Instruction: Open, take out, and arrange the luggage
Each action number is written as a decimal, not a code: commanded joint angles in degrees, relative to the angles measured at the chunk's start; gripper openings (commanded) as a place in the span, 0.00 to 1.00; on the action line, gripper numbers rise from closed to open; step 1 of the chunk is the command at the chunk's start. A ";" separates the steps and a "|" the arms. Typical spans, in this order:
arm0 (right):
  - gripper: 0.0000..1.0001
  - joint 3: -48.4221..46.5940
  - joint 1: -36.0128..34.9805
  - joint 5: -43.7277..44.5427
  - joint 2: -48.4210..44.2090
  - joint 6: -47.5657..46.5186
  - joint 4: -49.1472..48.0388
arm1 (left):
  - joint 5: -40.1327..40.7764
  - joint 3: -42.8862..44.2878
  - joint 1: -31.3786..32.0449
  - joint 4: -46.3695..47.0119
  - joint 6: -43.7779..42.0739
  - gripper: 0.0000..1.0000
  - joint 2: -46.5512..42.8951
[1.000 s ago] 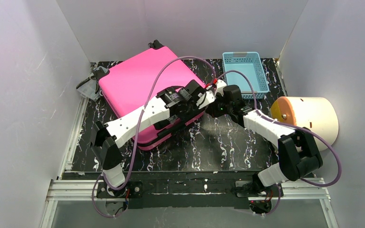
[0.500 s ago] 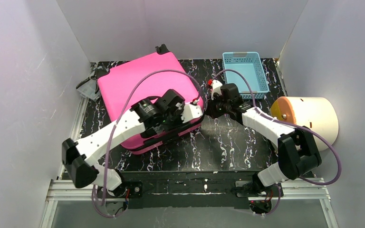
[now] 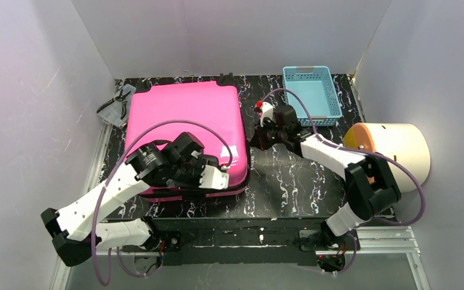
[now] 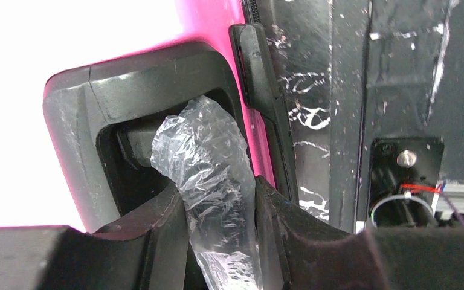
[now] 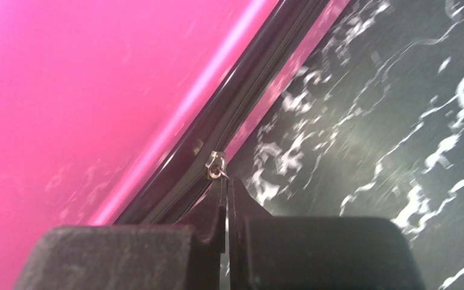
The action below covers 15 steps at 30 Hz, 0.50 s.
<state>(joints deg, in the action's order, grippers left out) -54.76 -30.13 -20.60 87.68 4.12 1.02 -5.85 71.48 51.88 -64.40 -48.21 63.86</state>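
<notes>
**Both Arms on the Pink Case, One at the Handle, One at the Zip**

And here we are: the luggage (image 3: 184, 121) lies flat on the black marbled table (image 3: 296, 181), left of centre, its hot-pink shell facing up and its far edge close to the back wall. The two halves sit together, and a dark zip line runs along the side.

Down at the near side is the left gripper (image 3: 217, 179). The wrist view shows it tight in on the black handle housing (image 4: 78, 121), where a crumpled wad of clear plastic wrap (image 4: 208, 157) bulges out of the recess. The fingers (image 4: 163, 223) stand partly apart with that plastic filling the gap between them. Pinching it or just flanking it? I cannot tell from here.

Over on the case's right side, the right gripper (image 3: 255, 140) is clenched tight, its two tips pressed together right at the zip. The little metal zipper pull (image 5: 215, 164) sits just at those tips, touching or nearly so. Whether its tab is caught between them is hidden.

Away to the right, a light-blue basket (image 3: 332, 112) sits at the back of the table, and a cream cylinder (image 3: 399, 148) lies on its side at the right edge
</notes>
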 commanded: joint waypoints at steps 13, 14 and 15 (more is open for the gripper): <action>0.01 -31.07 9.01 14.21 25.32 2.01 -14.98 | -6.01 -1.46 1.40 -15.49 -19.73 0.00 -11.00; 0.01 -31.97 9.03 12.61 26.79 -0.04 -15.37 | -5.75 -1.78 1.43 -15.57 -19.80 0.00 -11.50; 0.01 -32.59 9.04 10.90 27.63 -2.41 -16.22 | -5.43 -2.22 1.42 -15.70 -19.82 0.00 -12.00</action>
<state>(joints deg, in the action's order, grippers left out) -80.23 -25.76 -13.28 112.07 6.92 -3.20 -7.09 69.47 51.90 -73.54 -61.82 55.90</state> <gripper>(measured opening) 0.031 0.361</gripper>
